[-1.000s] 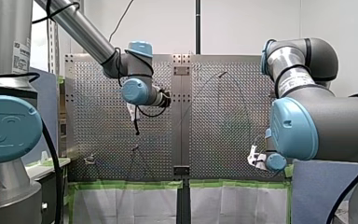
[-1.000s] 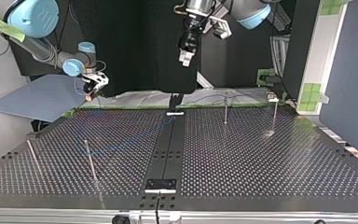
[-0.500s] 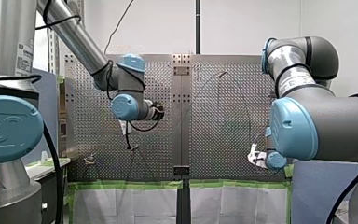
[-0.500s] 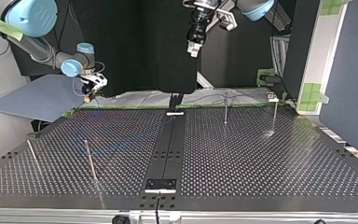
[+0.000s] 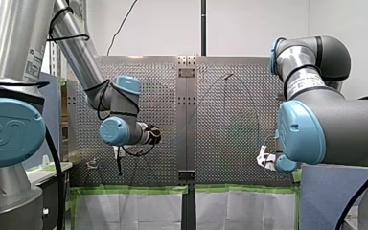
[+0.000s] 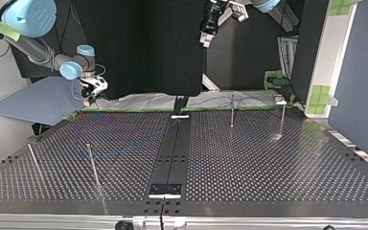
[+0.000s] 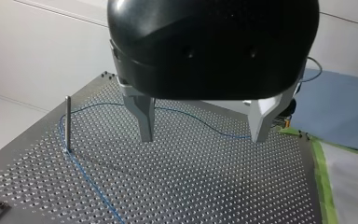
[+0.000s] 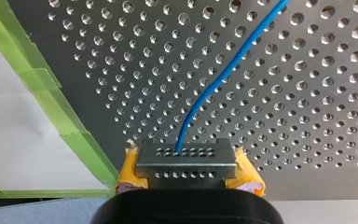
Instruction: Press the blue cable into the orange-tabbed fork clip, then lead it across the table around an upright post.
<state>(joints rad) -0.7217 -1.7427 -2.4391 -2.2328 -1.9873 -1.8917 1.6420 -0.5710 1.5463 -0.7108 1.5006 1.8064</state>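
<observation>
The blue cable (image 8: 223, 77) runs over the perforated table (image 8: 307, 116) into my right gripper (image 8: 186, 179), whose yellow pads (image 8: 129, 173) are shut on its end beside the green-taped edge. In the top view my right gripper (image 6: 90, 95) hovers at the far left corner, and the cable (image 6: 124, 143) lies faintly across the table. My left gripper (image 7: 203, 135) stands open and holds nothing, high above the table. Below it the cable (image 7: 91, 179) bends around an upright post (image 7: 67, 123). In the top view my left gripper (image 6: 207, 36) is high up. A small clip (image 6: 280, 100) sits far right.
Thin upright posts stand at the top view's right (image 6: 232, 111) (image 6: 282, 120) and near left (image 6: 94, 166). A black centre strip (image 6: 172, 153) splits the table. Green tape (image 8: 70, 121) lines the table edge, and a blue-grey sheet (image 6: 38, 100) lies beyond the far left corner.
My left arm has swung down and to the front view's left, going up and right in the top view. My right gripper has edged slightly left, still on the cable.
</observation>
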